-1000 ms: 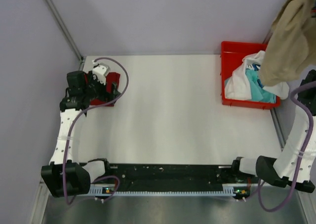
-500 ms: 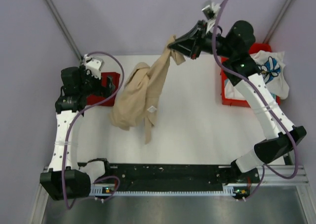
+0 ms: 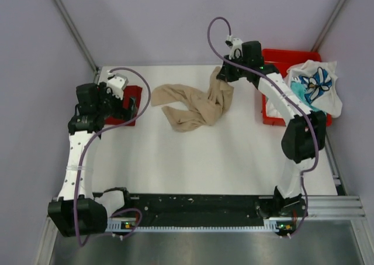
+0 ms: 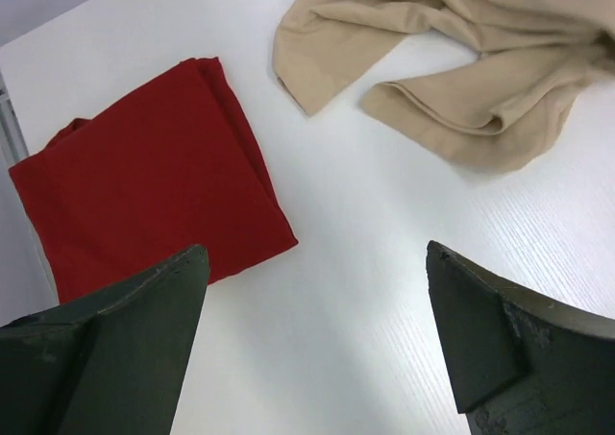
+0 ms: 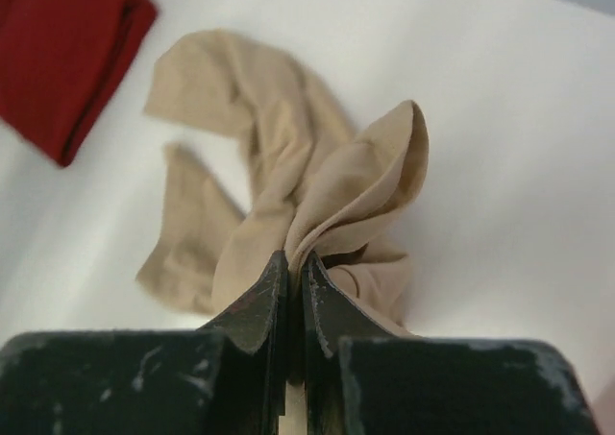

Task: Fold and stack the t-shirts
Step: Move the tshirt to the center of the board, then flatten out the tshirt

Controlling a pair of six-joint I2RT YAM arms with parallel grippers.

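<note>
The tan t-shirt (image 3: 196,104) lies on the far half of the worktop (image 3: 193,159), near the middle of the far edge. The main danger is that it ends up as a twisted rope instead of a flat sheet. The right gripper (image 5: 291,260) is clamped hard on a wad of several layers at the shirt's right end. Any pull from that hold would likely drag the whole heap rather than open it. A drag toward the left edge could also push cloth into the folded dark red t-shirt (image 4: 144,195) and spoil that fold.

The tan cloth looks thin, matte and limp. It is bunched into ropey folds, with a loose flap trailing toward the left edge. I cannot tell collar from hem.

The left gripper (image 4: 312,291) hangs empty with its jaws spread wide, above bare worktop just beside the dark red t-shirt. That shirt sits as a neat rectangle at the far left corner.

At the far right corner, the red bin (image 3: 274,57) holds a white t-shirt with blue print (image 3: 318,83). It is draped over the bin's rim, with a teal t-shirt (image 3: 298,89) under it.
</note>
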